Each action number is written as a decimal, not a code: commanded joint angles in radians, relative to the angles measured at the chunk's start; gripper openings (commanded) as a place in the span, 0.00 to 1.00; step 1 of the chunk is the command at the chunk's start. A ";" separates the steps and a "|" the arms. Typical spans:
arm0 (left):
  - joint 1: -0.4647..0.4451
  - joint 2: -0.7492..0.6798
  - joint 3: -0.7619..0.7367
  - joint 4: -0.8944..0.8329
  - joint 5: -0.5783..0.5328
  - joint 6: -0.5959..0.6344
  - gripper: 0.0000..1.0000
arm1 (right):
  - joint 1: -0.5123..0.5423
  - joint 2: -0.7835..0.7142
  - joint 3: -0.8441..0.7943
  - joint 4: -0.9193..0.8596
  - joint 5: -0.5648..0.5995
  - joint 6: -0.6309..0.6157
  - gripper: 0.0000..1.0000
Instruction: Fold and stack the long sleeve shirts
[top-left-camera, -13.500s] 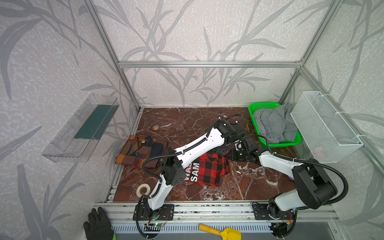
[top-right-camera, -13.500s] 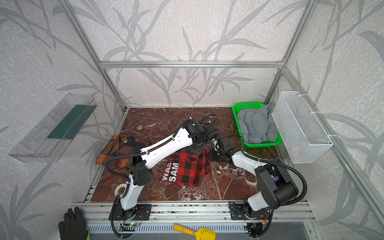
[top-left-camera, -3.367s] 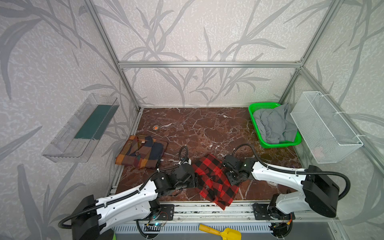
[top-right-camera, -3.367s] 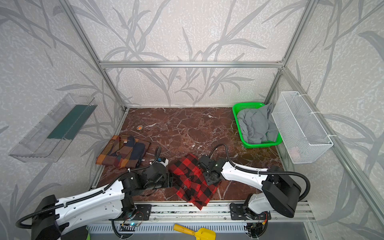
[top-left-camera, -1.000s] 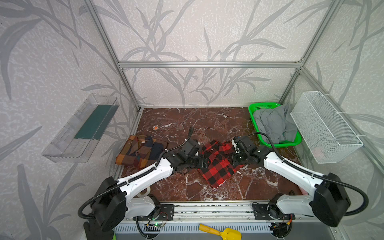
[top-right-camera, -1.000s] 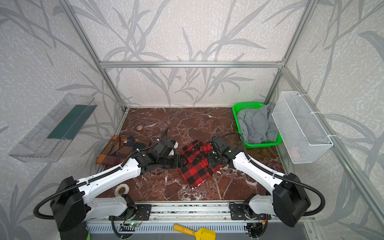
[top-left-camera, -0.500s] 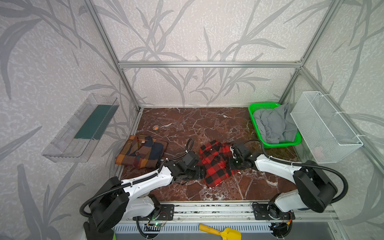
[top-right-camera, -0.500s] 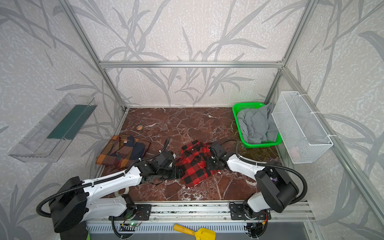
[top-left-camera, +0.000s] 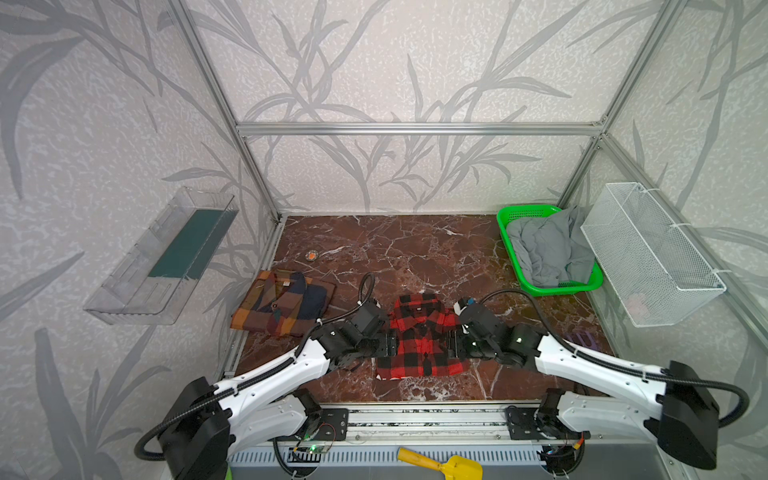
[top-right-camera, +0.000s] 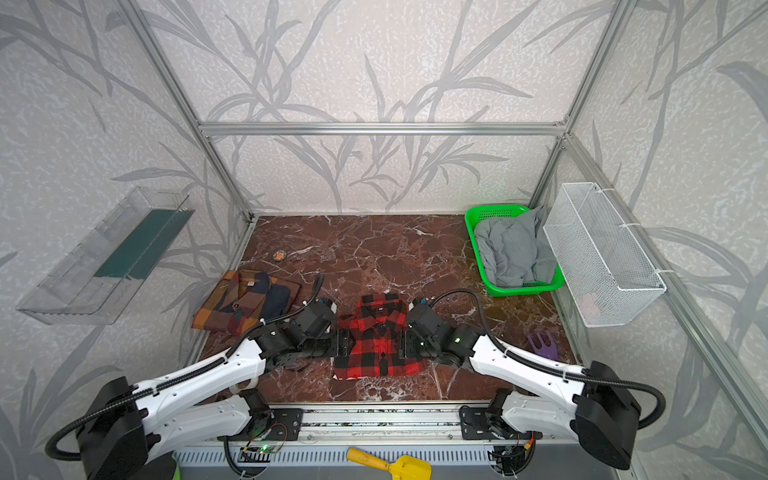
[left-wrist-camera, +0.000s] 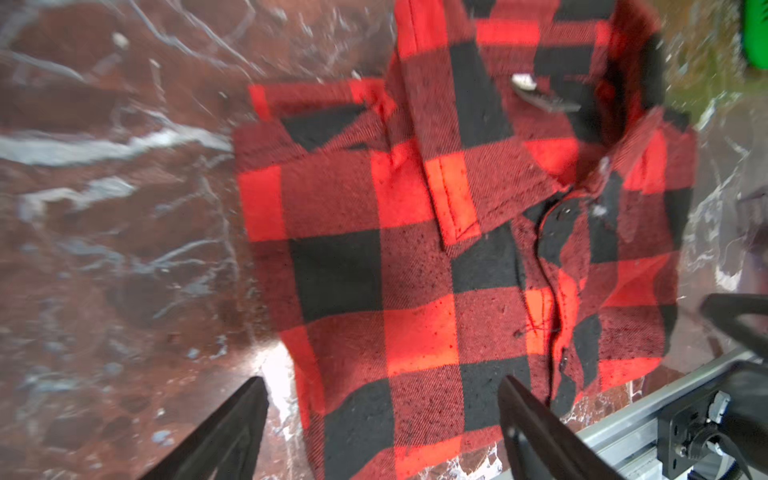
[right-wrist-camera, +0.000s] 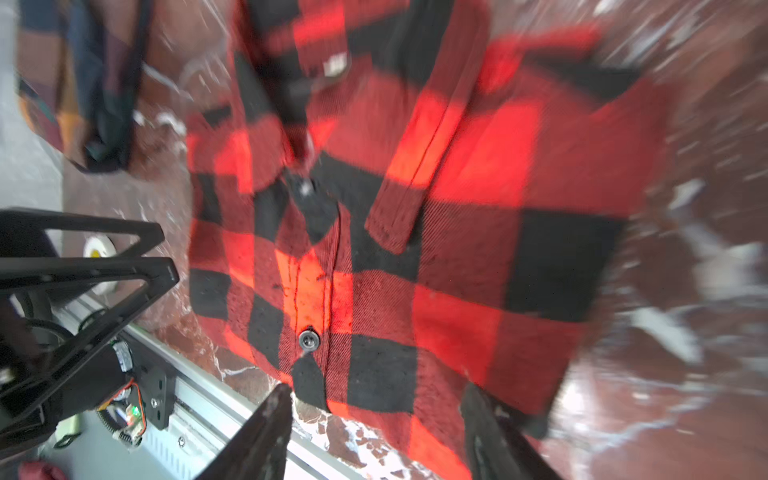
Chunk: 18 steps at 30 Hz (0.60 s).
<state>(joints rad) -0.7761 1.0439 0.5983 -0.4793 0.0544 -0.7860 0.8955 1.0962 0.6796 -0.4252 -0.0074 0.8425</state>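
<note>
**Both top views, with wrist views for detail.** The red-and-black shirt (top-left-camera: 419, 340) lies folded flat at lower centre of the frame on the marble worktop (top-left-camera: 415, 249), collar toward the back wall. Its near hem sits close to the front rail, with a narrow strip of bare stone between.

The left end effector (top-left-camera: 388, 345) stands at the shirt's left edge and the right end effector (top-left-camera: 453, 347) at its right edge. In both wrist views the jaws are spread apart over the cloth and clasp nothing.

The brown plaid shirt (top-left-camera: 284, 305), folded, lies at centre left by the worktop's left edge, apart from the red one. The left arm crosses the gap between them.

The widest free room is the bare stone from behind the shirts to the back wall, where a small orange object (top-left-camera: 311, 255) lies toward the left.

At upper right of the worktop, a green basket (top-left-camera: 509, 216) holds crumpled grey cloth (top-left-camera: 544, 249). A white wire basket (top-left-camera: 648, 257) hangs on the right wall; a pale item inside cannot be identified. A clear tray (top-left-camera: 124, 291) on the left wall holds a dark green panel (top-left-camera: 187, 241).
</note>
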 joint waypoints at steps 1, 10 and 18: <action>0.013 -0.046 -0.029 -0.071 -0.035 0.014 0.88 | -0.058 -0.039 -0.004 -0.146 0.064 -0.097 0.66; 0.019 0.000 -0.074 -0.038 -0.025 0.019 0.89 | -0.178 0.063 -0.060 0.014 -0.109 -0.295 0.67; 0.020 0.047 -0.154 0.126 0.024 0.009 0.91 | -0.208 0.211 -0.061 0.099 -0.144 -0.329 0.67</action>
<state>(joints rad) -0.7628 1.0737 0.4728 -0.4290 0.0608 -0.7780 0.7002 1.2812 0.6258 -0.3779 -0.1184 0.5491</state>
